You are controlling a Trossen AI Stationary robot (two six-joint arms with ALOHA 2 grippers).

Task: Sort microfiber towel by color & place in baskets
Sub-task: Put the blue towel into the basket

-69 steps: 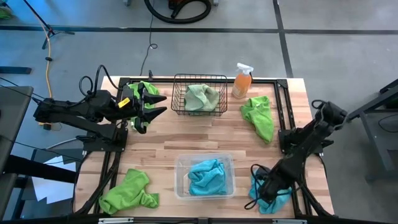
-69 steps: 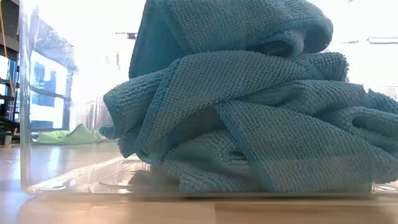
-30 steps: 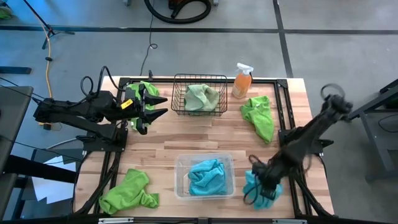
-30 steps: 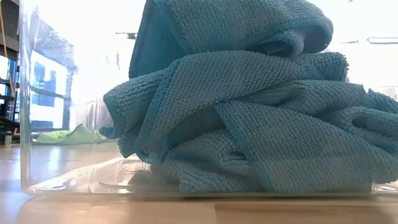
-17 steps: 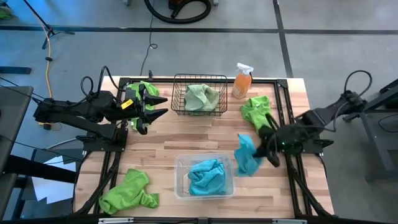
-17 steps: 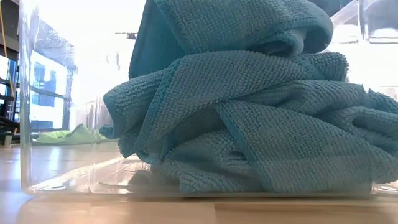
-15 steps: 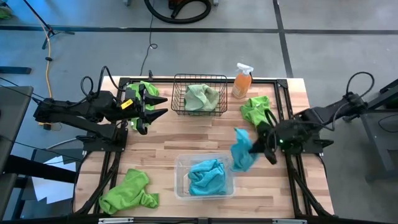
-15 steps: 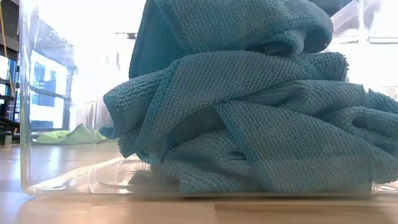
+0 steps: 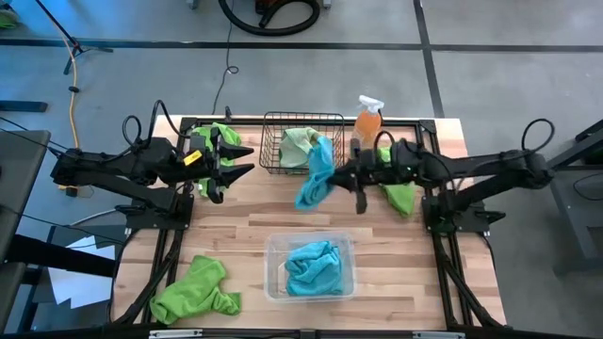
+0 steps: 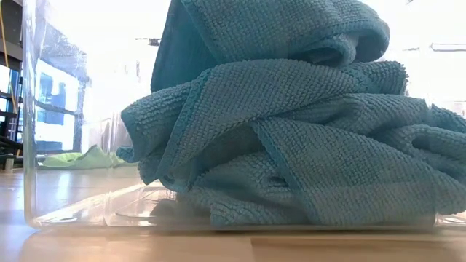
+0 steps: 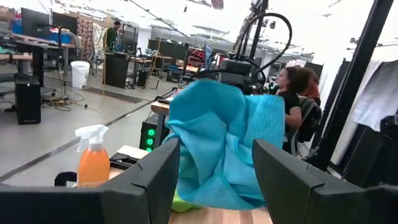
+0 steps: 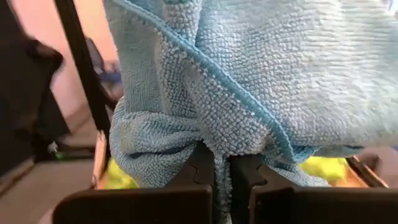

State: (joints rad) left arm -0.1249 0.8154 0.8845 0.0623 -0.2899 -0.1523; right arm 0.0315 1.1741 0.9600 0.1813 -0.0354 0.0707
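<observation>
My right gripper [image 9: 334, 171] reaches across the table and is shut on a turquoise microfiber towel [image 9: 314, 174], which hangs by the right front corner of the black wire basket [image 9: 283, 162]. A pale sage towel [image 9: 296, 141] lies in that basket. The clear tub [image 9: 273, 281] near the front edge holds turquoise towels [image 10: 291, 131]. Lime green towels lie at the near left [image 9: 198, 287], at the far left [image 9: 215, 132] and under my right arm [image 9: 403, 196]. My left gripper [image 9: 247, 158] waits open left of the basket; its wrist view shows the hanging towel [image 11: 217, 143]. My right gripper pinches a bunched fold of the turquoise towel [image 12: 214, 140] between its two fingers, several layers together. The fingers come level from the table's right side. The towel spreads in front of the fingers and hangs below them, slack and clear of the table.
An orange spray bottle [image 9: 367, 118] stands at the far edge, right of the basket and close to my right arm. Bare wood lies between the basket and the tub [image 9: 236, 212]. Black frame rails run along the table's left and right sides.
My right gripper has carried the turquoise towel from the near right corner up, then toward the far edge and the left, to beside the black basket. The towel has come clear of the table and hangs from the shut fingers.
</observation>
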